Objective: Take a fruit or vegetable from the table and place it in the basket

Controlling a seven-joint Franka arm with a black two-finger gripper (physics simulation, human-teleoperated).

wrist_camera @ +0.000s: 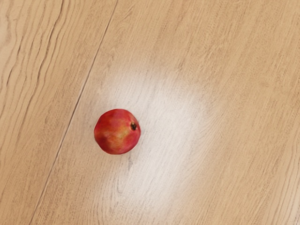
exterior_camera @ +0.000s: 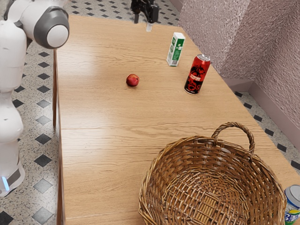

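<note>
**Black fingers (exterior_camera: 137,18) spread, round red fruit yet to be gripped**

Your fingers stand apart at the top centre of the exterior view, nothing between them. The fruit (exterior_camera: 132,80) sits just left of centre in that frame's upper half, on the pale wooden desk (exterior_camera: 93,112). Centre over it before you descend, keep the gap wide, and close around its middle; pinch too high and it could roll. Your hand points down, and the white-and-grey arm (exterior_camera: 51,28) enters at the upper left. Farther right stand a green-and-white carton (exterior_camera: 176,49) and a red-and-black can (exterior_camera: 197,75); lift before carrying to the brown wicker basket (exterior_camera: 187,139), lower right, and clear its looped handle (exterior_camera: 234,125).
</note>
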